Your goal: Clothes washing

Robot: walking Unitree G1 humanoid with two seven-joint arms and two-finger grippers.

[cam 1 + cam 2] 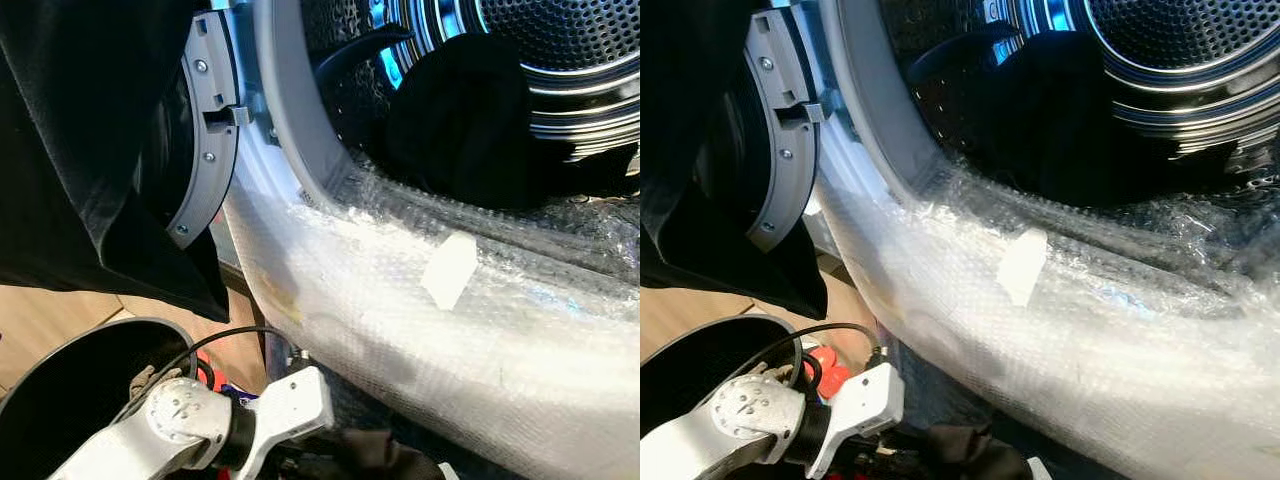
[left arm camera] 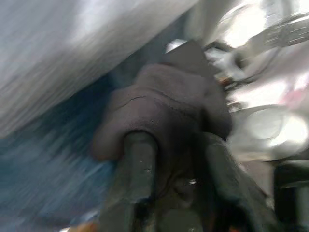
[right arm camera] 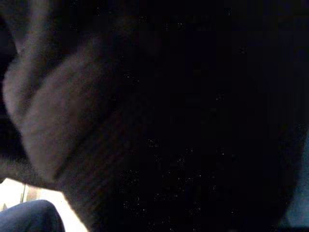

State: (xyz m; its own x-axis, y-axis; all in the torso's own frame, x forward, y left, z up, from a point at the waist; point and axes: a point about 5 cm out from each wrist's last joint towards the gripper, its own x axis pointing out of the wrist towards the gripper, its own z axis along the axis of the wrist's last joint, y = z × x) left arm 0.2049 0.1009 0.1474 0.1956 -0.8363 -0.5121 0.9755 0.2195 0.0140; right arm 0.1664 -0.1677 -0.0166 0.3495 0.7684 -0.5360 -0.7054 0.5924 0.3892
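The washer's drum (image 1: 580, 60) stands open in front of me, with a dark garment (image 1: 470, 110) lying inside it. My left arm (image 1: 190, 420) reaches low under the machine's front. In the left wrist view my left gripper (image 2: 174, 145) is shut on a dark brown-grey garment (image 2: 164, 96), which bunches over both fingers. The same cloth shows at the bottom of the left eye view (image 1: 375, 455). The right wrist view is very dark, with folds of dark cloth (image 3: 72, 121) pressed close to the camera.
Bubble wrap (image 1: 450, 330) with a white tape patch (image 1: 450, 270) covers the washer's front rim. The grey door (image 1: 205, 130) swings out at the left, and a black garment (image 1: 80, 150) hangs over it. A black basket (image 1: 70, 390) stands on the wooden floor at lower left.
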